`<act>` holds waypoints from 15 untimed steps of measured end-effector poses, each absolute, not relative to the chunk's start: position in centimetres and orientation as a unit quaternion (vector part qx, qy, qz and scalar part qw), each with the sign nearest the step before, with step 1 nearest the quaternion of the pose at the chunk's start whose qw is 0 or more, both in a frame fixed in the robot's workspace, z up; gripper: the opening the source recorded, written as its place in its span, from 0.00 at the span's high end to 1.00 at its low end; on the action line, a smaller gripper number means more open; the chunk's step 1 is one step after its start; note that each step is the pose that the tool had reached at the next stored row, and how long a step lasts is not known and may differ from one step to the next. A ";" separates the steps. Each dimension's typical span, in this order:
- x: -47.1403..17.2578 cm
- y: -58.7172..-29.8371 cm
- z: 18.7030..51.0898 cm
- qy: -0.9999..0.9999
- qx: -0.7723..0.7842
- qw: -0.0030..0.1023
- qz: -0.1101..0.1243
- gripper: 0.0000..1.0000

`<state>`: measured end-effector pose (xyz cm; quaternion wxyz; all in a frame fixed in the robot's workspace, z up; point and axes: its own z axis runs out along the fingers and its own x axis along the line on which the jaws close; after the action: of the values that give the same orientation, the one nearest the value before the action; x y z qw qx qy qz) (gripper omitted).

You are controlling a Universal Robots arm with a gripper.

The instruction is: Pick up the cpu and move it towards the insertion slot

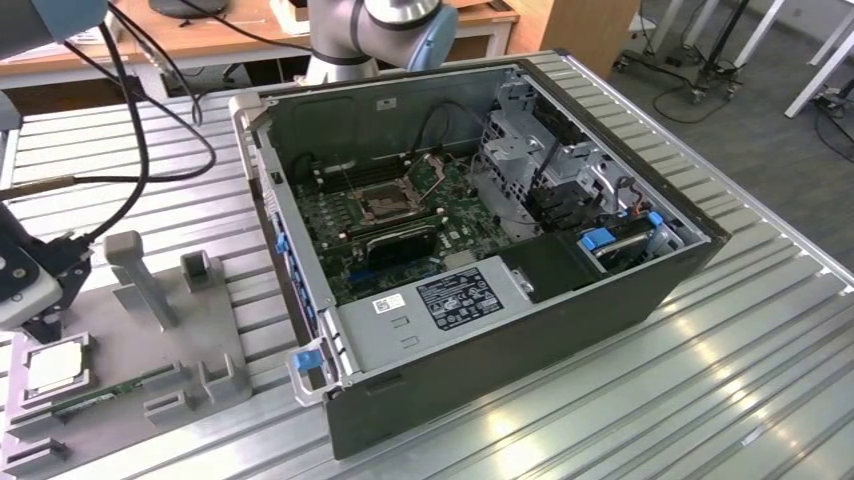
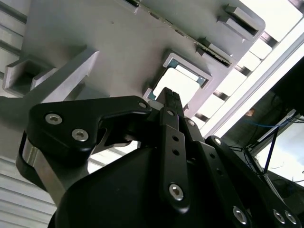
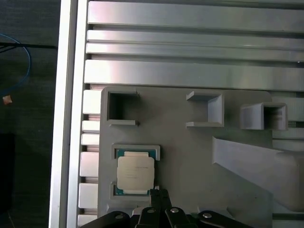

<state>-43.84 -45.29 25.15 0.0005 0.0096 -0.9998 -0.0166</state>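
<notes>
The cpu (image 3: 135,174) lies flat in its recess on the grey fixture plate (image 3: 190,156), silvery top up with a thin green rim; in the exterior view the cpu (image 1: 56,368) is at the far lower left. My gripper (image 3: 159,193) hovers just over the plate beside one edge of the chip, fingers shut together with nothing between them. In the second wrist view the gripper (image 2: 165,96) points at the edge of the bright cpu (image 2: 183,83). The insertion slot (image 1: 378,205), a silver-framed socket, sits on the motherboard inside the open computer case (image 1: 534,330), far from the gripper.
A green memory stick (image 1: 104,390) lies in the fixture plate beside the chip. Grey upright blocks (image 1: 140,275) rise from the plate close to the arm. Black cables (image 1: 147,150) hang over the slatted aluminium table (image 1: 721,400). The case walls surround the motherboard.
</notes>
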 end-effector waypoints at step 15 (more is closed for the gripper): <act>-45.1 -45.3 23.2 -1.000 0.010 0.000 -0.016 0.89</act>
<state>-45.06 -45.29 23.17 0.0005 0.0096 -0.9998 -0.0157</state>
